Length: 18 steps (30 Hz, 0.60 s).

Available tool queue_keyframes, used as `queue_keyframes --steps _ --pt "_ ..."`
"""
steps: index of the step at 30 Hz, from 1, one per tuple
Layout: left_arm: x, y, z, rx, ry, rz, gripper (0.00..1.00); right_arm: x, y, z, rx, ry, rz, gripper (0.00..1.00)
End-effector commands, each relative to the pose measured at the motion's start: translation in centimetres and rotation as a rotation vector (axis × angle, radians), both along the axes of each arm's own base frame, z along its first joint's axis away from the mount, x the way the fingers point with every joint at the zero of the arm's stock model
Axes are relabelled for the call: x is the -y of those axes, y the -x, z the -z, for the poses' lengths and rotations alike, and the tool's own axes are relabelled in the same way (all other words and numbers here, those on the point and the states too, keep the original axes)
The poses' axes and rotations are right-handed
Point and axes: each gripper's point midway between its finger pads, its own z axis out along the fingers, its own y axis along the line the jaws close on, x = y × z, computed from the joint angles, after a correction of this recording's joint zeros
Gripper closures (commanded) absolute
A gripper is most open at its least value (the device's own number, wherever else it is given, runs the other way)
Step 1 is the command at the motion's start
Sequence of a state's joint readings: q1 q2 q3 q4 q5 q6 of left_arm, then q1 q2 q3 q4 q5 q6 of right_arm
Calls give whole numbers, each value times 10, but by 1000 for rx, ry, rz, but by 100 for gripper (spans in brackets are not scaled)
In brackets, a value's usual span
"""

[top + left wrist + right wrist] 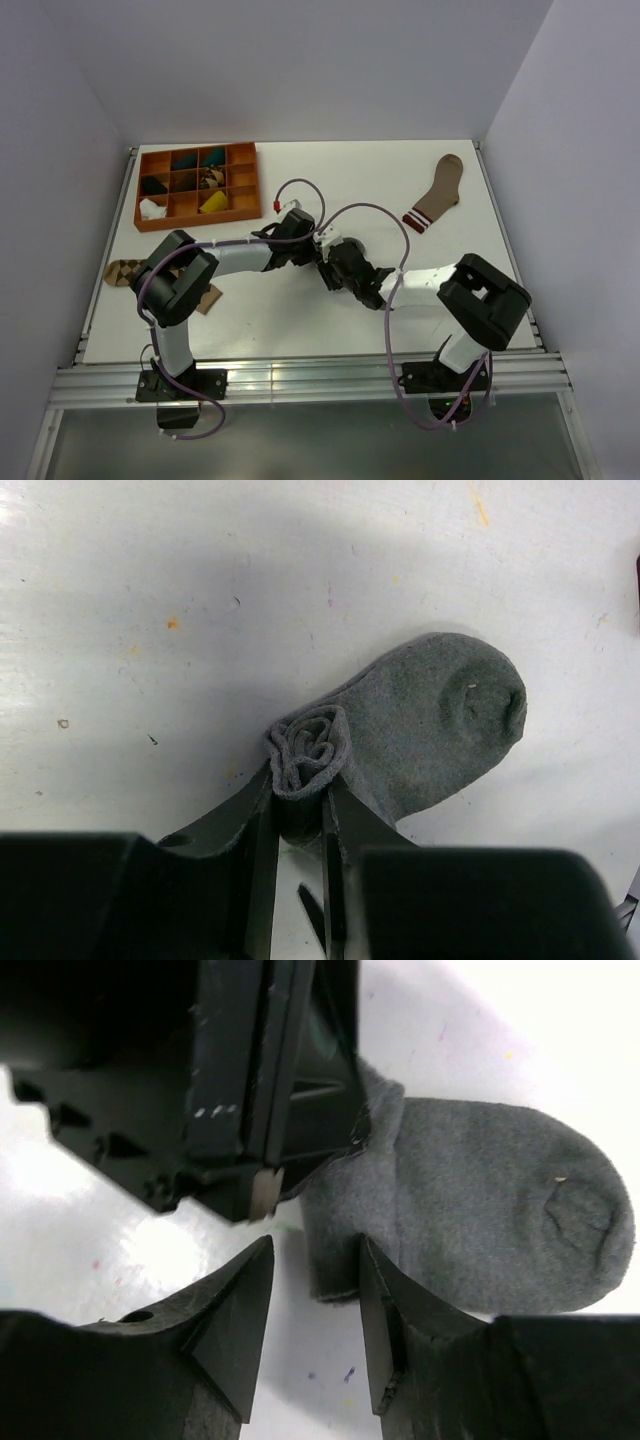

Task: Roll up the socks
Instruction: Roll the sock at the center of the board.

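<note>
A grey sock [440,730] lies flat on the white table, its cuff end wound into a tight roll [308,748]. My left gripper [300,778] is shut on that roll. In the right wrist view the same sock [490,1210] stretches to the right. My right gripper [316,1245] stands open around the roll's end, its right finger [385,1300] against the fabric and its left one apart. Both grippers meet mid-table in the top view, left gripper [305,246] and right gripper [340,272], and they hide the sock there. A black roll [152,185] and a white roll [151,209] lie in the tray.
An orange compartment tray [196,216] with several rolled socks stands at the back left. A brown sock with a striped cuff [438,190] lies at the back right. A diamond-patterned sock [122,272] lies at the left edge, partly under the left arm.
</note>
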State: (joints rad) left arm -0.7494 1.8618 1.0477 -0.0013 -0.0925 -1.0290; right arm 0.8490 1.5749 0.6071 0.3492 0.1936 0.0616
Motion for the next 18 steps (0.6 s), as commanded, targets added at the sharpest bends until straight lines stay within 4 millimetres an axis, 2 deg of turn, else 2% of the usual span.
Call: queue_keyframes --steps 1,2,4,5,8,10,11,13,14,17,18 --pt "-2 6 9 -21 -48 33 94 -2 -14 0 30 9 69 57" --pt "-3 7 8 -20 -46 32 94 0 -13 3 16 7 90 64" --pt "-2 7 6 -19 -42 34 94 3 -13 10 -1 20 117 72" --pt "-2 6 4 -15 -37 31 92 5 -12 14 -14 30 126 85" --pt "-1 6 -2 -6 -28 33 86 6 -9 21 -47 32 136 100" --pt "-1 5 -7 4 -18 25 79 3 -6 18 -64 -5 126 100" --pt "-4 4 -12 18 -15 17 68 -2 -1 18 -90 -36 98 100" --pt "-6 3 -18 33 -15 5 57 2 -2 17 -126 -77 99 100" --pt "-7 2 -23 43 -11 -1 47 -4 2 12 -162 -131 79 100" --pt "-12 -2 -35 71 6 -26 33 0 -1 6 -240 -245 92 100" --pt "-13 -2 -37 71 16 -35 32 -5 8 5 -299 -298 43 100"
